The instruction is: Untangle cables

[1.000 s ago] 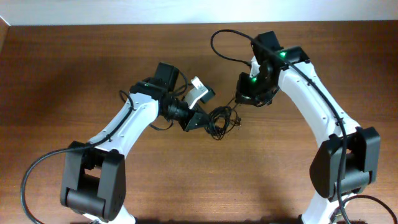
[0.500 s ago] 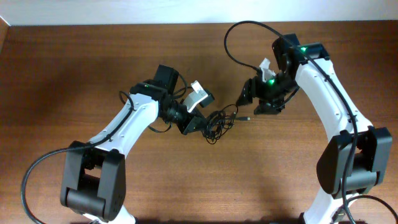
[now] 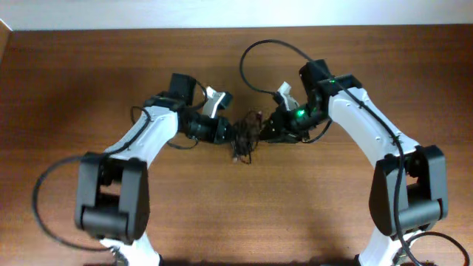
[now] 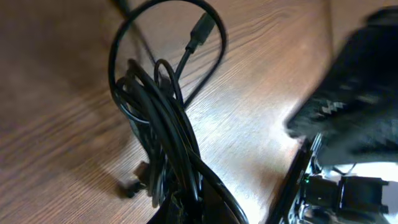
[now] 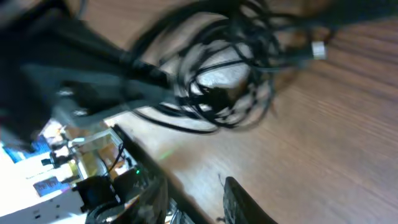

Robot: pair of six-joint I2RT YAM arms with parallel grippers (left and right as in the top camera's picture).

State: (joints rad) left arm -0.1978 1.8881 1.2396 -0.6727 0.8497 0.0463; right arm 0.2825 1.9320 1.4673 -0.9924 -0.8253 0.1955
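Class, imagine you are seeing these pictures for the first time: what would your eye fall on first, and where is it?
First, the white left arm and right arm curving in from both sides over the wooden table, nearly meeting at its middle. Right there is the dark knot of thin black cables, with the left gripper shut on it and the right gripper close beside it.

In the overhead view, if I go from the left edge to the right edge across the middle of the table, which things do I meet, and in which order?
left arm → left hand → cables → right hand → right arm
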